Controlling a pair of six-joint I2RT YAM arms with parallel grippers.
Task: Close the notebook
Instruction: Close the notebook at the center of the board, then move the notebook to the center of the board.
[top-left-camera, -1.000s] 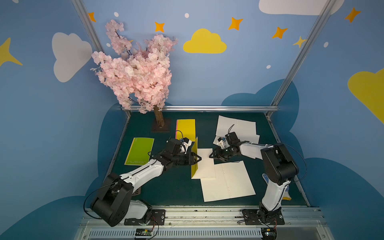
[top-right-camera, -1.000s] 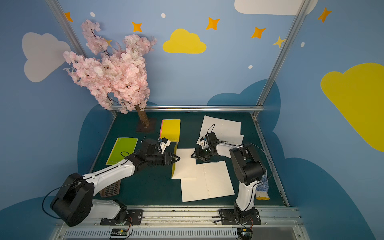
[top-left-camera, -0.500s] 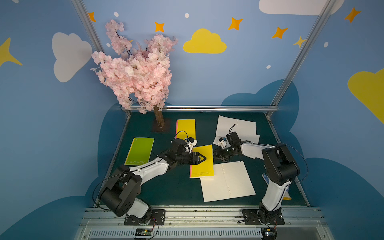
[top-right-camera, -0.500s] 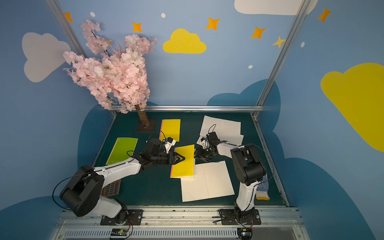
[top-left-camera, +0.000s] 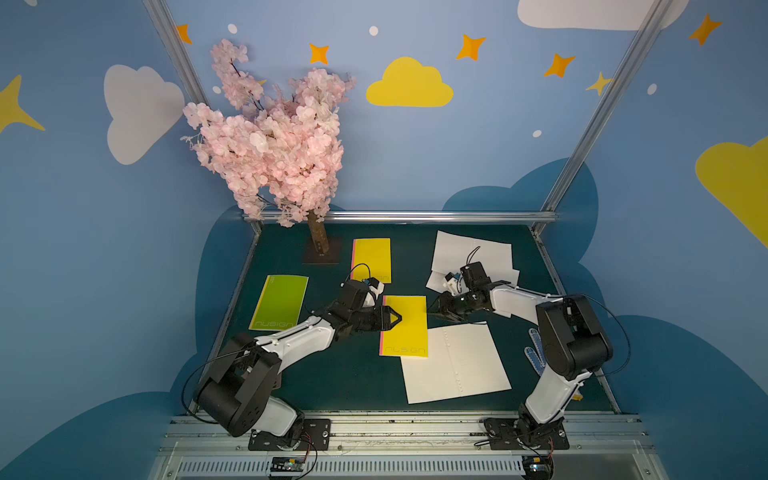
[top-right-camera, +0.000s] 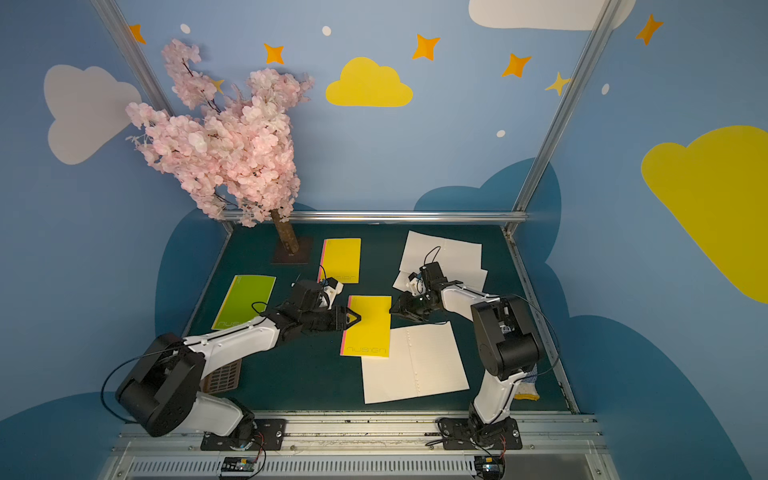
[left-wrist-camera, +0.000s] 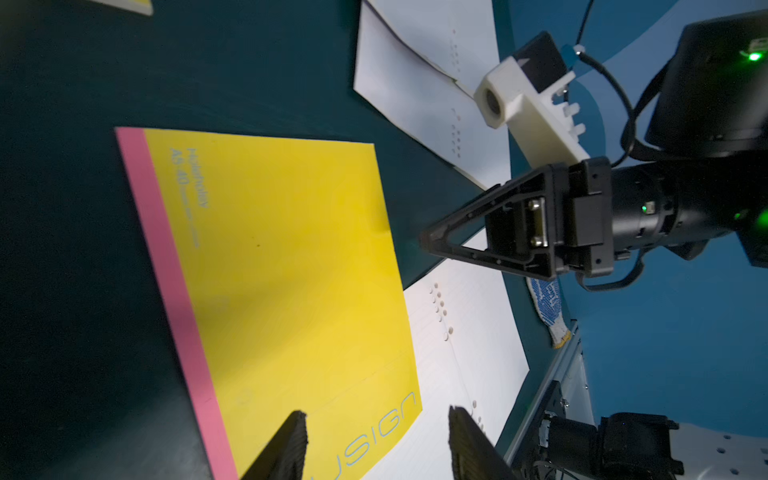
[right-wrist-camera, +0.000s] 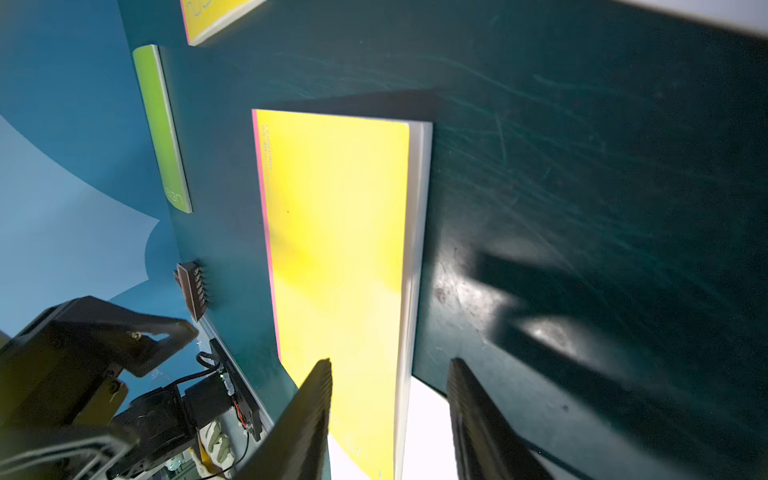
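The notebook (top-left-camera: 405, 328) (top-right-camera: 368, 326) has a yellow cover and a pink spine, and it lies flat and closed in the middle of the green table. My left gripper (top-left-camera: 397, 319) (top-right-camera: 357, 318) hovers over its spine-side edge. In the left wrist view the left gripper (left-wrist-camera: 376, 415) is open above the cover (left-wrist-camera: 282, 270), holding nothing. My right gripper (top-left-camera: 432, 309) (top-right-camera: 392, 309) points at the notebook's far right corner. In the right wrist view the right gripper (right-wrist-camera: 388, 365) is open, with the notebook's page edge (right-wrist-camera: 417, 249) seen between its fingers, ungripped.
An open white notebook (top-left-camera: 455, 361) lies against the closed one's right side. Another open one (top-left-camera: 471, 257) is at the back right. A second yellow notebook (top-left-camera: 372, 259), a green notebook (top-left-camera: 280, 301) and the cherry tree's trunk (top-left-camera: 318, 241) stand left and behind. A glove (top-left-camera: 536, 353) lies by the right arm.
The yellow cover stood upright a second ago and now lies flat, shut. My left gripper stayed over the notebook's spine-side edge. The right gripper barely moved.
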